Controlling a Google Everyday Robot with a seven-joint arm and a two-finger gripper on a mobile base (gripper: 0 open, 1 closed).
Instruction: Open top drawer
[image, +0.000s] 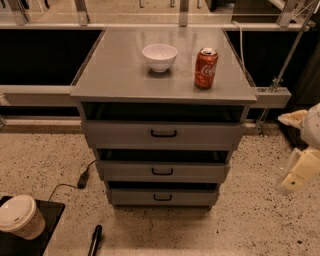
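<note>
The top drawer sits just under the bench's front edge, black loop handle centred, dark gap above its front. On the bench I see a white bowl mid-back and a red Coca-Cola can upright beside it, toward the right edge. My gripper hangs low beyond the front right corner, well apart from the drawer; it is open

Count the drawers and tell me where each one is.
3, stacked: the top drawer under the tabletop, the middle drawer below it, the bottom drawer nearest the floor. The gripper hangs far right.
</note>
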